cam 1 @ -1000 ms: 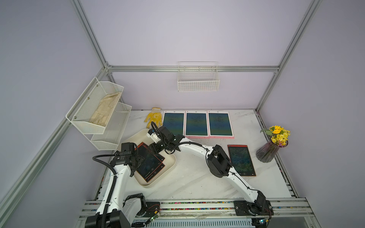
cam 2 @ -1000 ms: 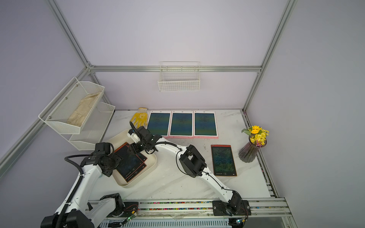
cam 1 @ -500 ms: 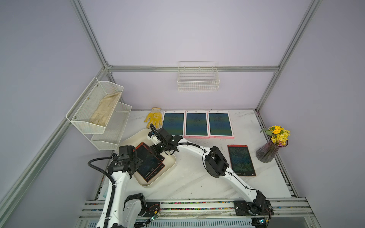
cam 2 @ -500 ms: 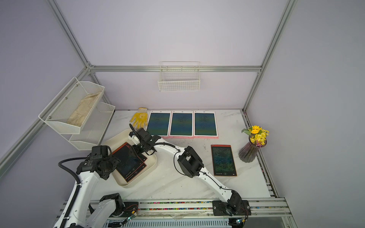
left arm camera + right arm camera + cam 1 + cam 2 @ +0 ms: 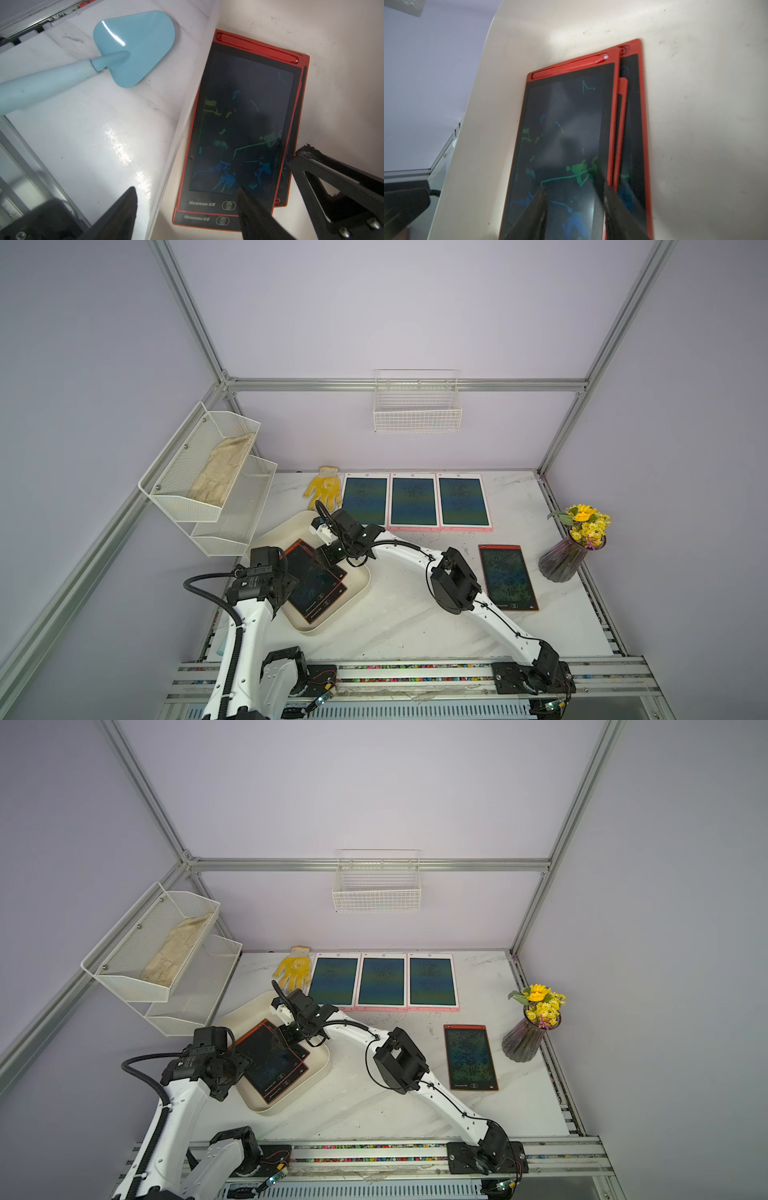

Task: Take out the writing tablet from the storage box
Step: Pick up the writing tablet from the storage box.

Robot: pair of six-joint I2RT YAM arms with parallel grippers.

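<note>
The cream storage box (image 5: 358, 593) sits at the table's front left and holds a stack of red-framed writing tablets (image 5: 312, 581). Their dark screens carry green and blue scribbles (image 5: 239, 124). My left gripper (image 5: 289, 584) is open and straddles the box's left wall (image 5: 182, 116). One finger is outside over the table and the other is over the top tablet's near corner. My right gripper (image 5: 329, 556) reaches in from the right, jaws partly open. One fingertip (image 5: 542, 190) is on the top tablet's screen (image 5: 560, 135) and the other is at its side edge.
A light-blue trowel (image 5: 133, 47) lies on the table just outside the box's left wall. Three pink tablets (image 5: 413, 499) and a yellow glove (image 5: 324, 491) lie at the back. A red tablet (image 5: 507, 576) and a vase of flowers (image 5: 569, 558) are at the right. A mesh shelf (image 5: 208, 477) hangs at the left.
My left gripper has drawn back a little toward the front left. The right gripper has hardly moved.
</note>
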